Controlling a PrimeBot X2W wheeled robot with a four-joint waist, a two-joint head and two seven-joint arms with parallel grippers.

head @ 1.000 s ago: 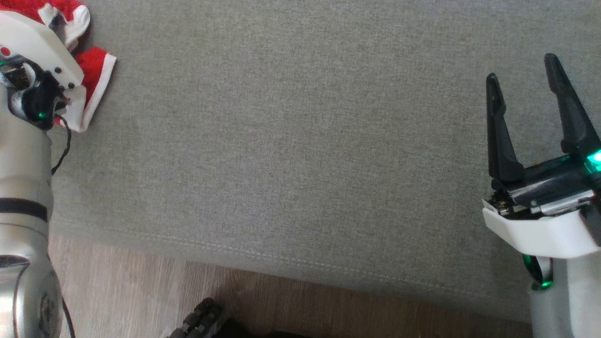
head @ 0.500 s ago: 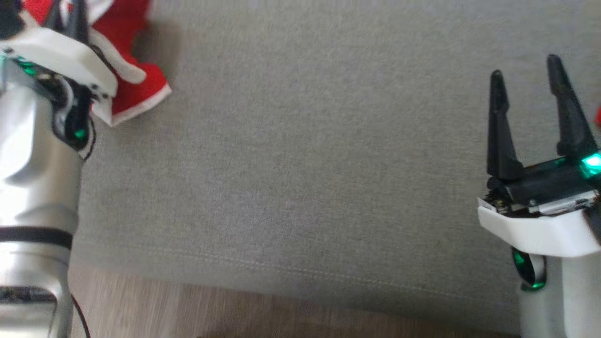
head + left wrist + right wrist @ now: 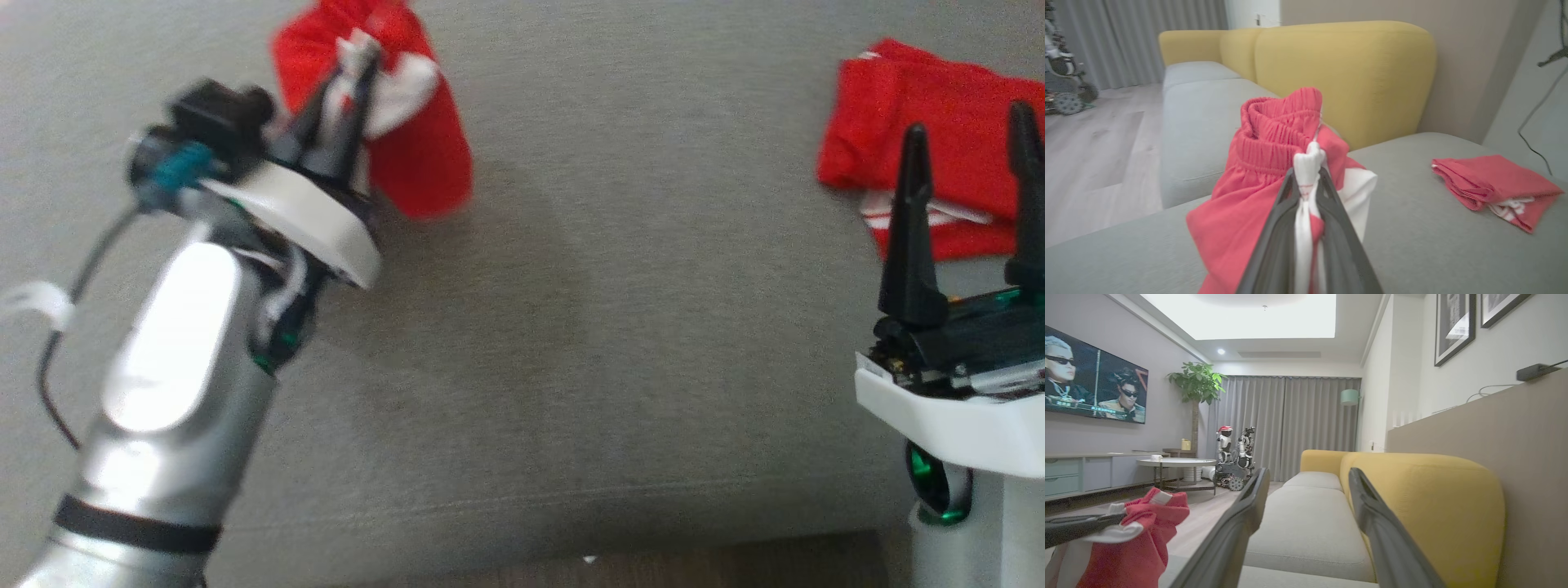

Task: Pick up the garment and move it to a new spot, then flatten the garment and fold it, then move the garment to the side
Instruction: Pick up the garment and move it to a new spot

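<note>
As left fingers (image 3: 1274, 245) pinch garment (image 3: 1257, 175), right fingers (image 3: 908, 237) spread

1. Left gripper (image 3: 362, 69): two long dark fingers (image 3: 331, 135), slim and tapered; they read grey-black in the left wrist view.
2. Behind the fingers: white collar (image 3: 306, 216) with a rounded rim.
3. Beside the collar: black box (image 3: 216, 110) with a teal plug (image 3: 175, 167).
4. Behind the collar: glossy silver left forearm (image 3: 175, 351) with a black band (image 3: 135, 531) far back. Green light (image 3: 284, 339) at the wrist joint.
5. Black cable (image 3: 41, 367) loops off the forearm's outer side and carries a white tie (image 3: 33, 298).
6. Right gripper (image 3: 966, 122): same dark tapered right fingers (image 3: 910, 237) on a black base (image 3: 955, 331) with a green LED (image 3: 1012, 296).
7. Behind the base: white shroud (image 3: 939, 408), a green-lit ring (image 3: 931, 478), then the pale right forearm (image 3: 988, 539).
</note>
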